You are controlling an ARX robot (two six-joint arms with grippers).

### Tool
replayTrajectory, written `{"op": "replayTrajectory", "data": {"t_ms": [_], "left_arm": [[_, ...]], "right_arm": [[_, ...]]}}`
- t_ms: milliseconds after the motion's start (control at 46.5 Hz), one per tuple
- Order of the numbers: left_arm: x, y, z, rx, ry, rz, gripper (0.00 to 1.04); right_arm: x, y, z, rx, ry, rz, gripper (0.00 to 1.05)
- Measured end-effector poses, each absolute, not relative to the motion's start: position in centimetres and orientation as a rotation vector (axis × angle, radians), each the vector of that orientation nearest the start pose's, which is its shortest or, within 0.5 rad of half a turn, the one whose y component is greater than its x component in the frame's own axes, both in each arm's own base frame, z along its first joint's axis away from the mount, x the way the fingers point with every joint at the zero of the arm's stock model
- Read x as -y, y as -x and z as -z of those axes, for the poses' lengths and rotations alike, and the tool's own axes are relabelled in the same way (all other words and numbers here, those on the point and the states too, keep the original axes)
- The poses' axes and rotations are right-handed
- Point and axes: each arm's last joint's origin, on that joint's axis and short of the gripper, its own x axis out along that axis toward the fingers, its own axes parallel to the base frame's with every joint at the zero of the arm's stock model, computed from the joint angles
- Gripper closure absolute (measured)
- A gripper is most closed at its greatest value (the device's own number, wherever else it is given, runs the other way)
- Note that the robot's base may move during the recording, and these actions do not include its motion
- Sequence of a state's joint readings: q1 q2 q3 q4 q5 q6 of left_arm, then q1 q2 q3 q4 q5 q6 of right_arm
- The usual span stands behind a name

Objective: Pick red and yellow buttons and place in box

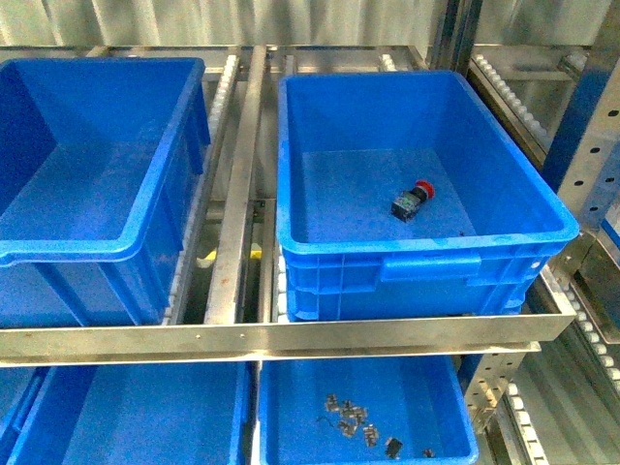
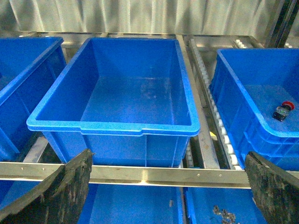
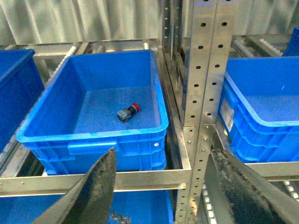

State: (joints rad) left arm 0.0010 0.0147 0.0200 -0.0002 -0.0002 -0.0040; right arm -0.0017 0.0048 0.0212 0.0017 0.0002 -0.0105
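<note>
Here's the box [image 1: 339,126], the deep blue crate sitting on the right side of the steel shelf [image 1: 271,339], and there's one red button [image 1: 412,201] lying on its side on the box floor, towards the front and a touch right of centre, red cap pointing to the right, black body and pale contact block trailing off to the left. The right wrist camera picks up the same button [image 3: 128,112], alone on the floor of that crate and touching no wall, and the left wrist camera catches it [image 2: 282,110] at the edge of its picture. Beside the box, across a roller track, stands a second blue crate [image 1: 97,165] with nothing visible inside. Left fingers [image 2: 70,186] are spread wide with nothing between them, hanging in front of the shelf edge opposite that second crate. Right fingers [image 3: 93,196] are likewise parted and gripping nothing, out in front of the box and near a perforated steel upright [image 3: 205,70]. Down on the lower level a shallower blue tray [image 1: 291,426] holds a scatter of small dark parts [image 1: 349,415], too small to make out, possibly loose switch pieces
</note>
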Motion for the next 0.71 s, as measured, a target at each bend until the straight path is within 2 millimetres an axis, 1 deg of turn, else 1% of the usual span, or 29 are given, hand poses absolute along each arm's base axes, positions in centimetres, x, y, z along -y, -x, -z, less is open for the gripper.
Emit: {"op": "replayTrajectory", "data": {"t_ms": [129, 151, 710], "left_arm": [[-0.01, -9.74, -16.92, 0.005, 0.004, -0.001, 0.08], [-0.01, -9.74, -16.92, 0.005, 0.004, -0.001, 0.08], [-0.01, -9.74, -16.92, 0.005, 0.004, -0.001, 0.08]], "right_arm": [[0.02, -9.67, -17.05, 0.018, 0.011, 0.002, 0.1], [0.02, -9.67, -17.05, 0.018, 0.011, 0.002, 0.07], [0.02, -9.67, -17.05, 0.018, 0.01, 0.002, 0.07]]}}
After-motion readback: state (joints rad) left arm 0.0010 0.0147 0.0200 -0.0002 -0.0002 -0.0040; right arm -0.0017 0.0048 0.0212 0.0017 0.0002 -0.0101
